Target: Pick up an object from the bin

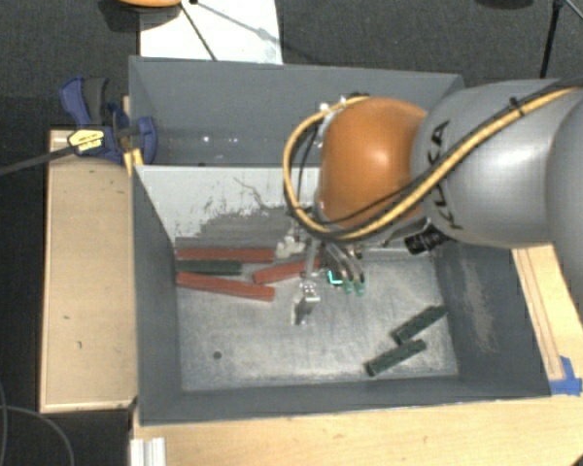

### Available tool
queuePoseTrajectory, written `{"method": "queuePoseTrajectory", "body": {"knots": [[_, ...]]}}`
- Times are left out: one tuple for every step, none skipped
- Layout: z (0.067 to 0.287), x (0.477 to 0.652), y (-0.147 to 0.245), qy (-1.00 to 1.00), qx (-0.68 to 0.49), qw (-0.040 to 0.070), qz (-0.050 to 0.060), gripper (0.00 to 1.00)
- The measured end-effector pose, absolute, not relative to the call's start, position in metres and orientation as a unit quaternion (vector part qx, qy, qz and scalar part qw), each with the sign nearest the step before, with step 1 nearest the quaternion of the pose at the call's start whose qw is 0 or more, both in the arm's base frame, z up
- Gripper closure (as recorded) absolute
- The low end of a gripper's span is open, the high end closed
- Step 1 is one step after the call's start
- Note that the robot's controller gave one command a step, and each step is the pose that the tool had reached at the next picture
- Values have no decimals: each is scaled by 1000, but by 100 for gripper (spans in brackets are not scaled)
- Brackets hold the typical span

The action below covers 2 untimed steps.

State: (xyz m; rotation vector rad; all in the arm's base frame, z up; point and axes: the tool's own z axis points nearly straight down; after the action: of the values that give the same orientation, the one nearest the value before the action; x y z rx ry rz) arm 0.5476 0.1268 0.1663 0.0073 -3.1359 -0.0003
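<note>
1. The arm (525, 163) leans in from the right over the grey bin (486, 328); its orange cover (364, 163) and looped cables (293, 158) hang above the middle of the floor and hide whatever lies straight beneath the wrist.
2. The claw (303, 307) sits low, close to the bin floor and about mid-bin; I cannot tell whether it is released or clenched, because the wrist covers its upper part and the tip reads as one pale metal shape.
3. The nearest thing is a short red-brown bar (277, 274); it lies flat at a slant, its right end just beside the claw and perhaps touching it; whether it is gripped cannot be told.
4. Left of that bar lies a tight group: an upper red-brown bar (223, 253), a lower red-brown bar (223, 285) and a thin dark green strip (214, 267) between them; they run nearly parallel and close together, so there looks to be little room to close round any one of them.
5. Well apart, toward the front right, a dark green bar (418, 323) and a second dark green bar (396, 355) lie flat and slanted, with bare floor around them.
6. Judgement: the pick looks to be at the grasping stage, with nothing seen lifted; the short bar is the likeliest candidate, since it juts out of the group toward the claw; being thin and flat, it may slide or nudge its neighbours rather than rise.
</note>
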Motion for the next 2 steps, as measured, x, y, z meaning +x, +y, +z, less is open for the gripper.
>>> {"method": "queuePoseTrajectory", "body": {"knots": [[170,550,126,-1000,-1,-1,-1,100],[170,550,126,-1000,-3,-1,-1,0]]}}
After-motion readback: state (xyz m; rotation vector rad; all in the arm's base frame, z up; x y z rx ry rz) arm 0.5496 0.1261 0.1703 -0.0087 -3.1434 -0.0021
